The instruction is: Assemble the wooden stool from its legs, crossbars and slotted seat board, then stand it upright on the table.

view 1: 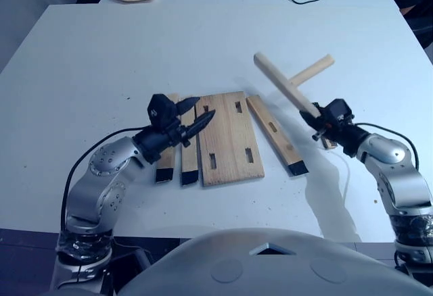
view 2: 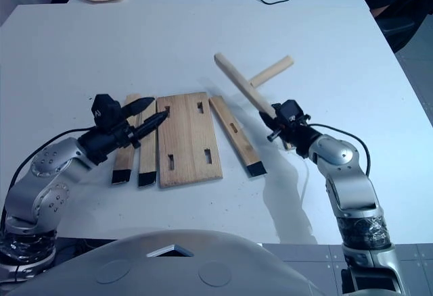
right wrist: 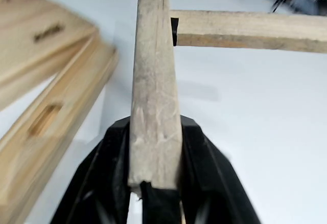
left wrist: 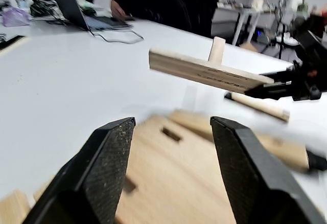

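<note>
L gripper (view 1: 203,108), fingers spread, hovers over seat board's (view 1: 230,140) left edge, w/ two legs (view 1: 190,162) flat just beside. Slotted leg (view 1: 274,132) lies R of board, long axis roughly toward robot. R gripper (view 1: 316,119) pinches wooden bar (view 1: 284,83) by its near end; bar slants up-left, above slotted leg's far end. R arm nearer.

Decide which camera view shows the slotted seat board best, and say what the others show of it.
The left eye view: nearly the whole seat board, outline and slots visible; the right eye view matches it. The left wrist view gives a close patch beneath the left gripper; the right wrist view a corner with one slot.
</note>
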### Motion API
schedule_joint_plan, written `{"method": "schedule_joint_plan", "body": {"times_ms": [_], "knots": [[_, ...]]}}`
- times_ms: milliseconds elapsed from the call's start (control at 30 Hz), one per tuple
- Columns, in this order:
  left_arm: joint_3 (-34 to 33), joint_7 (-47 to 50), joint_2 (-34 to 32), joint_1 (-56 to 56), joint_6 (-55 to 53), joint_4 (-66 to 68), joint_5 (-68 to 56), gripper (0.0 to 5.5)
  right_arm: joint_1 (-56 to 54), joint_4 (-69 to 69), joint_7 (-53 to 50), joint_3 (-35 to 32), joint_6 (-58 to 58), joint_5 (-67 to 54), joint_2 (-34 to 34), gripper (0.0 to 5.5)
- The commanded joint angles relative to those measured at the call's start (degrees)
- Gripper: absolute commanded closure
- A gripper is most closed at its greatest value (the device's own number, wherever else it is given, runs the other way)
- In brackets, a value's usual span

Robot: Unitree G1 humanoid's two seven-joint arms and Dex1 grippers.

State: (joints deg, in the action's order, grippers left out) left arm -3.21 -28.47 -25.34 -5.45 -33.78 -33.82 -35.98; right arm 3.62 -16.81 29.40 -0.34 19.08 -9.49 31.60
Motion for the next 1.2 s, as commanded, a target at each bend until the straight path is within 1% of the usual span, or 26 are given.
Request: {"method": "schedule_joint_plan", "body": {"times_ms": [33,167,200,300,433,533,767,1067,1133,1200], "knots": [[-2.38,7.04,5.84,6.84,-6.98,-0.43,-11.21,2.78,-5.29,-1.12,-3.51,-0.66,-11.63,4.11,-2.34,4.45],[-5.22,11.81,9.64,11.68,-11.25,0.77,-27.26,2.78,-8.09,-2.54,-4.41,1.46,-23.55,8.19,-3.68,4.45],[-5.9,12.65,9.91,12.43,-11.71,1.1,-30.93,2.58,-8.71,-2.69,-4.39,1.82,-25.51,8.65,-3.97,4.45],[-7.86,16.15,10.12,14.66,-11.73,2.15,-42.11,2.21,-10.11,-2.83,-4.22,2.6,-29.81,10.06,-4.36,4.45],[-8.32,20.65,9.21,18.01,-10.79,3.51,-49.32,2.16,-10.91,-3.73,-2.99,3.65,-32.39,9.21,-4.83,4.45],[-7.77,21.51,8.55,19.12,-10.3,3.22,-51.66,2.16,-10.82,-4.91,-1.67,5.14,-33.07,8.22,-5.25,4.45],[-5.63,19.78,5.94,19.55,-10.08,2.2,-50.12,2.16,-9.32,-8.31,0.47,7.86,-32.4,7.2,-5.97,4.45],[-5.88,18.63,4.17,19.9,-8.95,1.89,-51.16,2.16,-7.01,-8.85,2.04,9.83,-33.43,8.8,-5.34,4.45],[-5.83,18.27,3.79,19.64,-8.83,1.85,-51.27,2.35,-6.75,-8.56,2.33,9.97,-33.84,9.28,-5.18,4.45],[-5.77,17.45,3.37,19.38,-8.87,1.68,-51.37,2.72,-6.5,-8.42,2.5,9.91,-34.06,9.48,-5.1,4.45]]}}
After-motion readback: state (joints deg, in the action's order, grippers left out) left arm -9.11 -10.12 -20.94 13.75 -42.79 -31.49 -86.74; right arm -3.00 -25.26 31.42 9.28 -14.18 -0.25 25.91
